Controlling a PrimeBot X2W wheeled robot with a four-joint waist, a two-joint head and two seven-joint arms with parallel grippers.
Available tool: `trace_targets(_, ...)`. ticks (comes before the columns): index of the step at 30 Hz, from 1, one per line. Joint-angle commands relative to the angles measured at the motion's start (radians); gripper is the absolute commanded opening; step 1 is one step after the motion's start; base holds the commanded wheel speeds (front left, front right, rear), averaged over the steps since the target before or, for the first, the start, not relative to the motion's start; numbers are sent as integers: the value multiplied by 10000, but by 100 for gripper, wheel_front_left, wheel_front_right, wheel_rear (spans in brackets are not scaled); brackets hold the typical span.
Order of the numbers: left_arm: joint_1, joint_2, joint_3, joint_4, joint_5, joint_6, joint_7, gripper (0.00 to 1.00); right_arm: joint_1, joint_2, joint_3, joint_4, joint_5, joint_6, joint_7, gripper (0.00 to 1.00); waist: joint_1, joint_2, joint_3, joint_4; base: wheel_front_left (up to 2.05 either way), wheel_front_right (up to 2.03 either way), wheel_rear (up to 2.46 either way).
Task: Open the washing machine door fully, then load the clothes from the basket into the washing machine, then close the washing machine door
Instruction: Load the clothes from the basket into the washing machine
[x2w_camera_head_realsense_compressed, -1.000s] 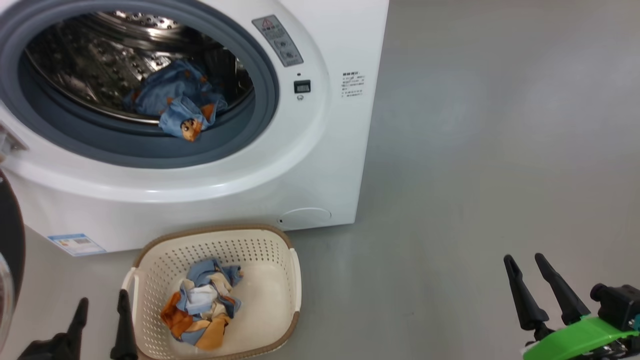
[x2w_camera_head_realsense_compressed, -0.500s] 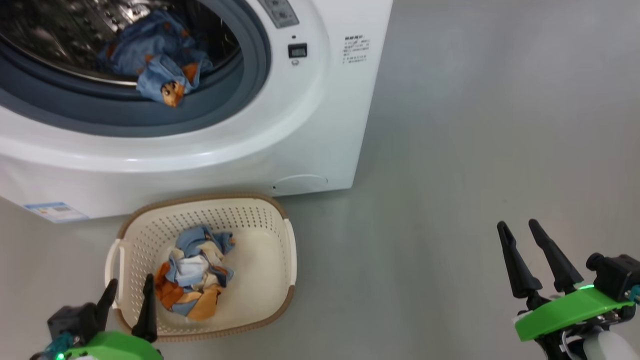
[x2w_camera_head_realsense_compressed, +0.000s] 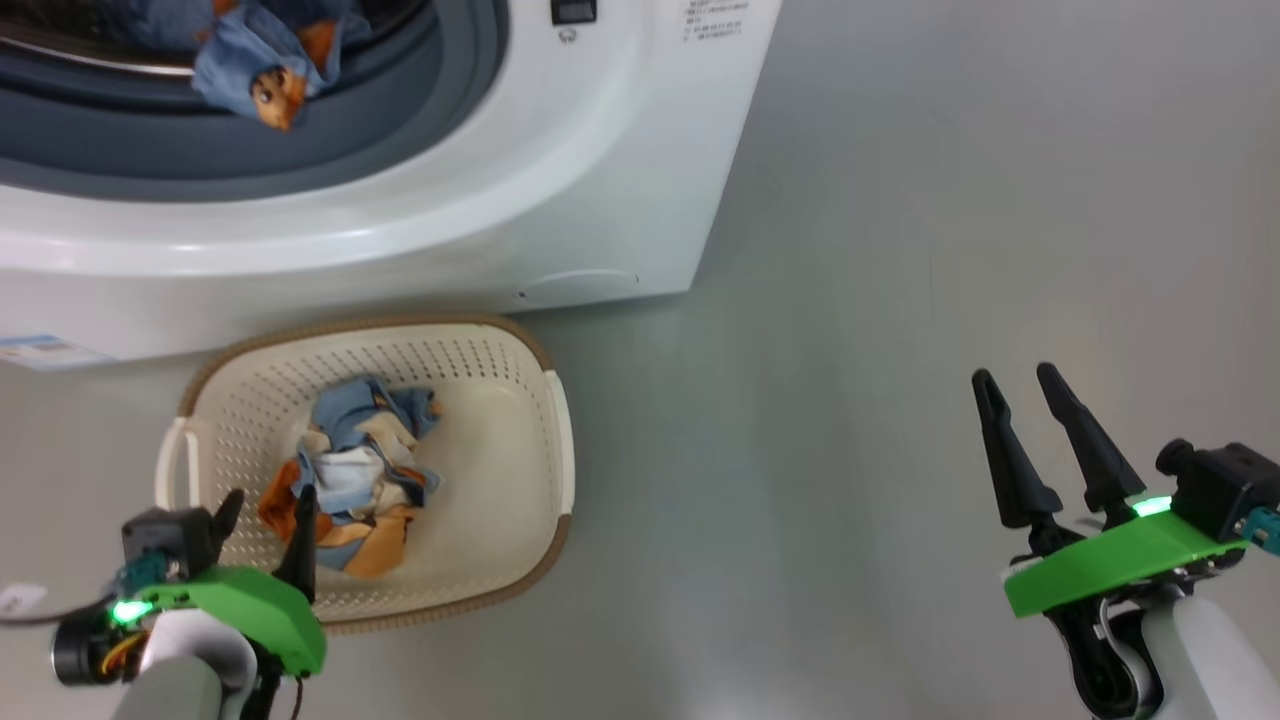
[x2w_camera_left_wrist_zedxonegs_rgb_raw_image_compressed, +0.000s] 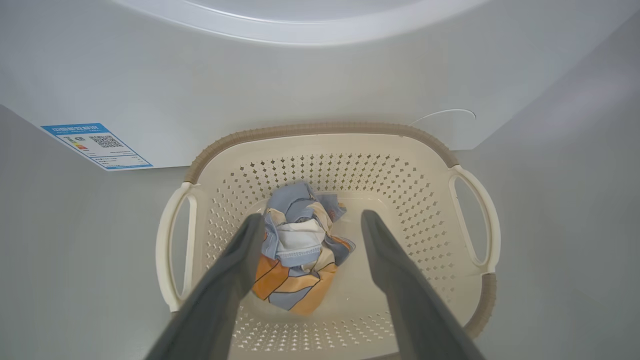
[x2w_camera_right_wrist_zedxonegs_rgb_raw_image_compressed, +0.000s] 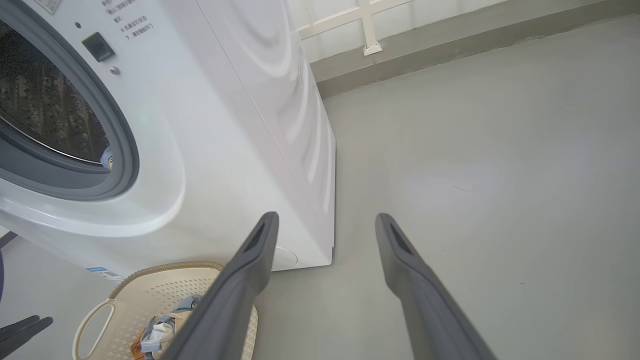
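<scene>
Grey floor (x2w_camera_head_realsense_compressed: 850, 350): left pincer (x2w_camera_left_wrist_zedxonegs_rgb_raw_image_compressed: 311, 217) is held spread above crumpled blue-orange garments (x2w_camera_left_wrist_zedxonegs_rgb_raw_image_compressed: 300, 250) in cream perforated basket (x2w_camera_left_wrist_zedxonegs_rgb_raw_image_compressed: 320, 129), presumably for grasping.

At the lower left of the head view the basket (x2w_camera_head_realsense_compressed: 558, 440) stands open on top, with clothes (x2w_camera_head_realsense_compressed: 350, 470) bunched left of its middle and bare basket bottom to their right. The washing machine (x2w_camera_head_realsense_compressed: 600, 200) blocks the upper left. Its mouth stands open, with a garment (x2w_camera_head_realsense_compressed: 250, 70) draped over the gasket (x2w_camera_head_realsense_compressed: 420, 110). Open grey floor (x2w_camera_head_realsense_compressed: 900, 250) spans the right half.
</scene>
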Motion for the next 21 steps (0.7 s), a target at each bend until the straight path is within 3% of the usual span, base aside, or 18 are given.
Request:
trace_targets(1, -298, 434, 153, 109, -44, -27, -67, 100, -95, -17, 263, -266, -70, 12, -74, 100, 0, 0, 489, -149, 0, 0, 0)
trace_targets(21, -3079, 1270, -1863, 3357, -503, -27, -67, 100, -1182, 418, 385, -499, -247, 12, -74, 100, 0, 0, 2629, -715, 0, 0, 0)
